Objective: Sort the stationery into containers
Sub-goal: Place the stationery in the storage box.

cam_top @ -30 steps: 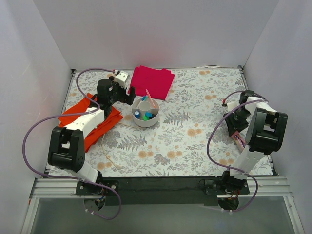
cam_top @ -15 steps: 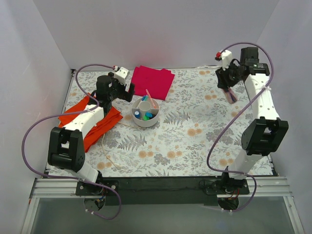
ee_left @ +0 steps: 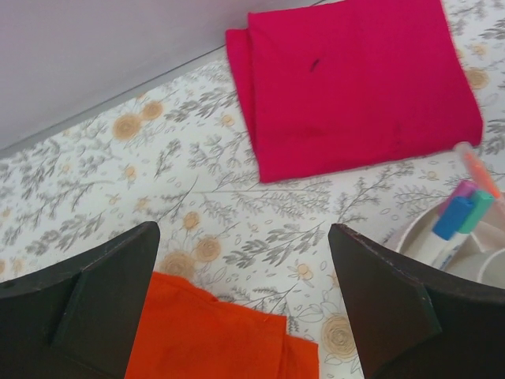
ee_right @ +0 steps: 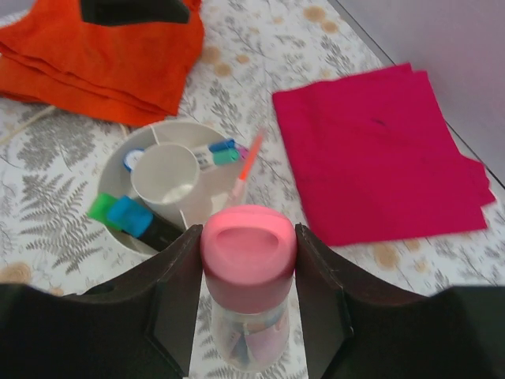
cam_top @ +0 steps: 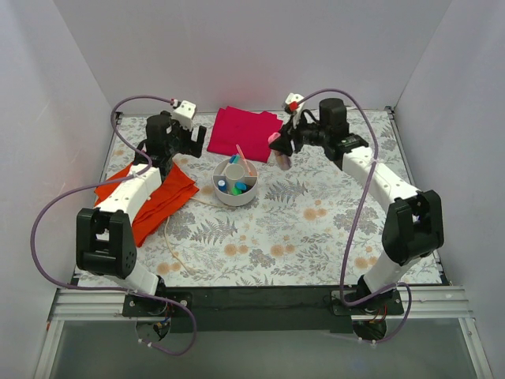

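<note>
My right gripper [cam_top: 280, 150] [ee_right: 248, 237] is shut on the pink-capped glittery tube [ee_right: 248, 260] [cam_top: 278, 147] and holds it in the air just right of the round white dish [cam_top: 251, 195] [ee_right: 118, 162]. The dish holds black markers with blue and green caps [ee_right: 126, 213] [cam_top: 230, 188], white pens with coloured caps [ee_right: 213, 154] and a thin pink pen [ee_right: 247, 166] [cam_top: 245, 159] leaning on its rim. My left gripper [cam_top: 181, 142] [ee_left: 245, 237] is open and empty above the mat, left of the dish [ee_left: 410, 237].
A magenta folded cloth [cam_top: 245, 130] [ee_left: 355, 79] [ee_right: 379, 150] lies behind the dish. An orange-red cloth [cam_top: 154, 197] [ee_left: 205, 332] [ee_right: 102, 63] lies at the left, under the left arm. A thin cord [cam_top: 175, 249] lies on the floral mat in front of the dish. White walls enclose three sides.
My right arm has lifted the tube from the right edge and swung it across to just right of the dish. My left gripper has drawn back from the dish toward the far left.
</note>
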Action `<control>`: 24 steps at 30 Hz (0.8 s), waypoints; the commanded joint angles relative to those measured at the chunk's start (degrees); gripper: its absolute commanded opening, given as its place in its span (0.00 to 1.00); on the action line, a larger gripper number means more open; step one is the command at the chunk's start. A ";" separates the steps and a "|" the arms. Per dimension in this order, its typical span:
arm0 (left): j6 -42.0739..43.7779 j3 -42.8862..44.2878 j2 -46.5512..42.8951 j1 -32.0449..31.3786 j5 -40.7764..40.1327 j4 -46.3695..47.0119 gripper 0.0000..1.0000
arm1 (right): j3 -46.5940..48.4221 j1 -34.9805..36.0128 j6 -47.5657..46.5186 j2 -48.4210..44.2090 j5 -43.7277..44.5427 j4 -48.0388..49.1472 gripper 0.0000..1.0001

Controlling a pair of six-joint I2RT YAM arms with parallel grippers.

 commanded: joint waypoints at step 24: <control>-1.27 -1.47 -5.36 2.86 -4.73 -7.85 0.90 | -5.98 15.68 16.67 6.70 1.41 47.51 0.01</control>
